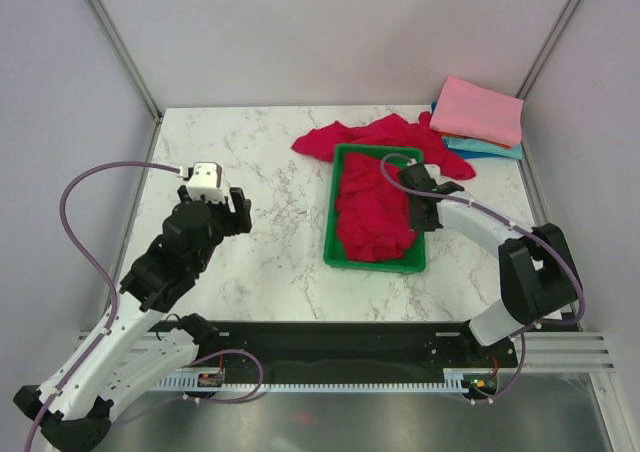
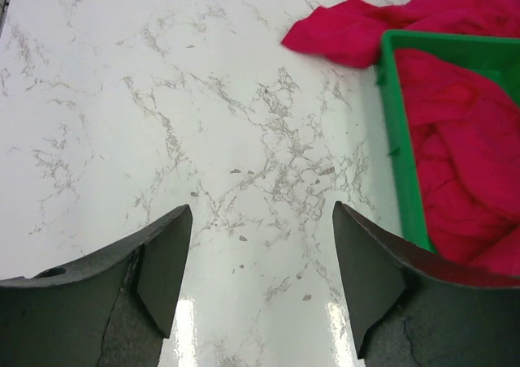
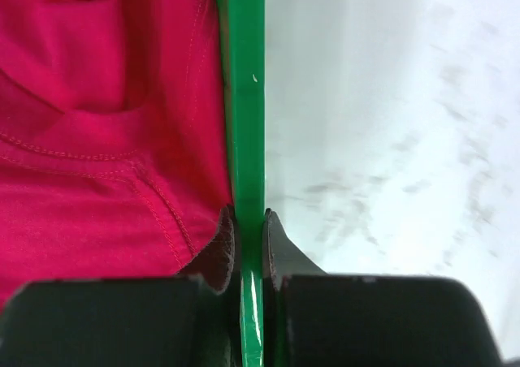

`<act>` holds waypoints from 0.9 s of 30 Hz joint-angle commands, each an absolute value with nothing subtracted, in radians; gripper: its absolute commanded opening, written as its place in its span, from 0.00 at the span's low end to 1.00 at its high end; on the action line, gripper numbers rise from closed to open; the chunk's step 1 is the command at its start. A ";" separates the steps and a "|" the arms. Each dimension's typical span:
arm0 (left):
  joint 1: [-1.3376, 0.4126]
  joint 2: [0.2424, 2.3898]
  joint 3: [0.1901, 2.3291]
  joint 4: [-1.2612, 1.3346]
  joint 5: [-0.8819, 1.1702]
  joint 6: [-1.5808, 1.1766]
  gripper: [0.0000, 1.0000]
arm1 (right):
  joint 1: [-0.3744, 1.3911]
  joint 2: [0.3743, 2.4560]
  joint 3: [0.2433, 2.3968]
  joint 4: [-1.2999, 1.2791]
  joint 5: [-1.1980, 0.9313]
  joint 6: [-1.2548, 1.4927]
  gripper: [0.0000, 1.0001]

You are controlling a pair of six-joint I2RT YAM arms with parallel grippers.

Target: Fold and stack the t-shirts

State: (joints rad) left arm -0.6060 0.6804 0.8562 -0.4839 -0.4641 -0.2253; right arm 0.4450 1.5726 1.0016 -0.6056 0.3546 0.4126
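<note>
Crumpled crimson t-shirts fill the green tray; another red t-shirt lies on the table behind it. Folded pink, teal and blue t-shirts are stacked at the far right. My right gripper is shut on the tray's right wall, one finger inside against red cloth, one outside. My left gripper is open and empty above bare marble, left of the tray. In the left wrist view the tray and red t-shirts are at the right.
The white marble table is walled by grey panels at the back and sides. A black rail with cables runs along the near edge.
</note>
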 commanded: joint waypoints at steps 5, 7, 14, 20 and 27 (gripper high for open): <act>-0.600 0.709 0.890 -0.476 -0.428 -0.216 0.77 | 0.319 1.386 0.930 -0.679 0.443 0.425 0.01; -0.600 0.716 0.890 -0.476 -0.422 -0.218 0.77 | 0.321 1.341 0.948 -0.677 0.356 0.394 0.02; -0.597 1.003 1.029 -0.503 -0.331 -0.259 0.91 | 0.321 1.197 0.950 -0.802 0.333 0.443 0.00; -0.543 1.531 1.362 -0.505 -0.221 -0.366 0.93 | 0.321 1.207 0.946 -0.913 0.452 0.497 0.00; -0.492 2.184 1.905 -0.564 -0.071 -0.451 0.99 | 0.316 1.175 1.060 -0.959 0.552 0.465 0.10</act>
State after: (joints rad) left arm -0.5209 1.9965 1.7390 -0.5163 -0.1886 -0.3561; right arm 0.3214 1.2221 0.9577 -0.9451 0.4290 0.4545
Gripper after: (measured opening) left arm 0.980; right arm 0.100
